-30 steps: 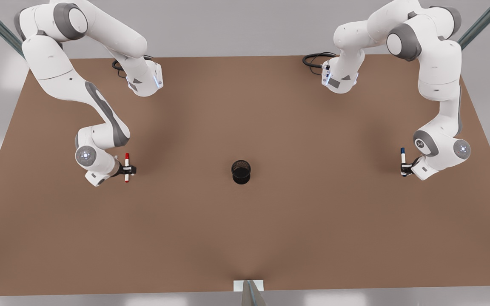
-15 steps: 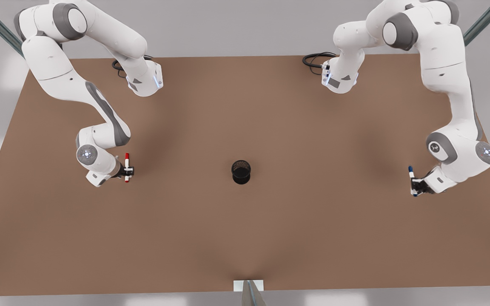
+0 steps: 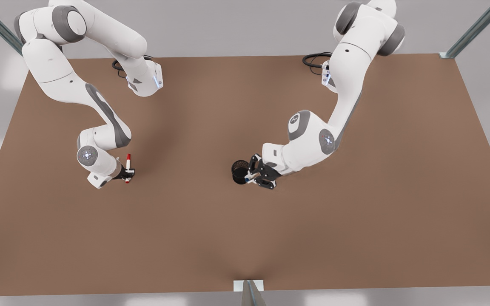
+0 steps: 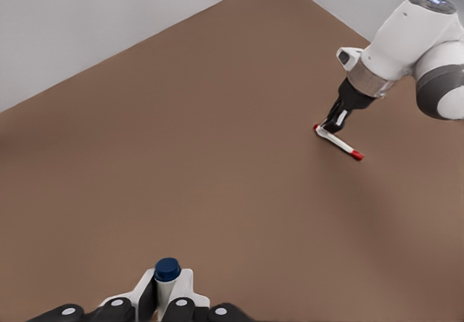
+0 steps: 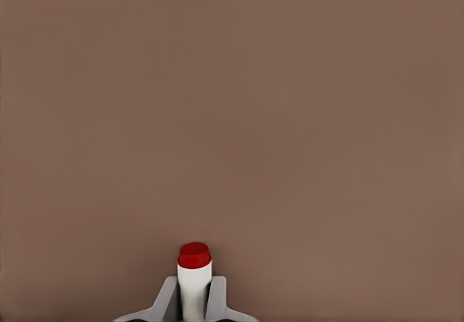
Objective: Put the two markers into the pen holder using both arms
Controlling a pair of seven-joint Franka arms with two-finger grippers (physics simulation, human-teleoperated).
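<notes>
The left gripper, jaws clamped on the blue-capped marker, sits just beside the pen holder mid-desk; the right gripper, well apart, grips the red-capped marker.

Left claw just beside pen holder near tabletop centre, gripping blue marker. Right claw toward front view's left, clamped on red marker, well apart from holder.
</notes>
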